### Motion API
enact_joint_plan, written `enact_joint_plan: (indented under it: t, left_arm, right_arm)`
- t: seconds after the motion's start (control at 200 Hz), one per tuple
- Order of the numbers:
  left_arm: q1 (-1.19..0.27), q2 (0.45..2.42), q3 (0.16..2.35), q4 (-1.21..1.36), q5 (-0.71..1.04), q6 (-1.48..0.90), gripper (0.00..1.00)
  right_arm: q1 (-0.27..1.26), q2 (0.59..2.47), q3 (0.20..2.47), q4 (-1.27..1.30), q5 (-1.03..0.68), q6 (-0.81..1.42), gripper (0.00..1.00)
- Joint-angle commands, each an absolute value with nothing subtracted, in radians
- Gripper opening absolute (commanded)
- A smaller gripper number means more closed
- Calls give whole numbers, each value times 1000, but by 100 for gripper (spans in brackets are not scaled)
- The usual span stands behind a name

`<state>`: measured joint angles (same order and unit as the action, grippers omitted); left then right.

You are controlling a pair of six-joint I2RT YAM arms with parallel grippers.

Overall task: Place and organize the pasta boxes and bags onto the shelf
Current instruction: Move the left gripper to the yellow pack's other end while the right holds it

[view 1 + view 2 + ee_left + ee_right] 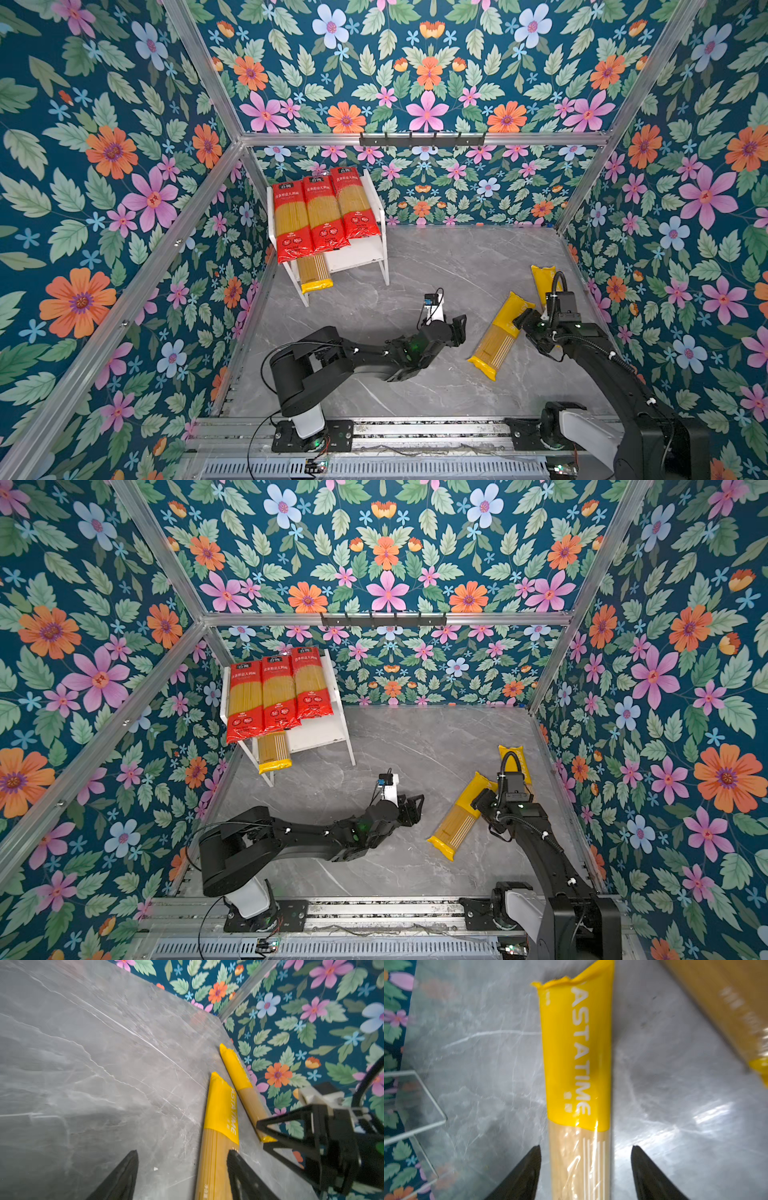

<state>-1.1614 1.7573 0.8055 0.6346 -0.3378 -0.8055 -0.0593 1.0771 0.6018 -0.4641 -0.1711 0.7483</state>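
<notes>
Yellow-ended spaghetti bag (577, 1064) lies flat on the grey table (415, 270), well apart from the shelf (380, 208). Right gripper (585, 1147) straddles it near 1 end, jaws spread, not touching; left gripper (182, 1151) spread, empty. Risk: an off-centre pinch lets the bag sag and slip.

Left arm (332, 349) is stretching low toward the middle, left jaws apart; right arm (590, 345) is leaning forward, right jaws apart.
</notes>
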Motion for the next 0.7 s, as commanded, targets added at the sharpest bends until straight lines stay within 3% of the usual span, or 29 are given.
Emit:
enact_joint_plan:
  t: [0.0,0.385,0.695]
  left_arm:
    - [-1171,1806,844,607,-269,-790,70]
    - [-1174,1801,807,640,-269,-802,71]
    - [-1169,1766,756,673,-294,-808,71]
  right_arm:
    - [-79,1128,609,-404,-153,731,70]
    - [-90,1367,633,-238,-187,727,64]
    - [-91,1372,605,-194,-232,705,31]
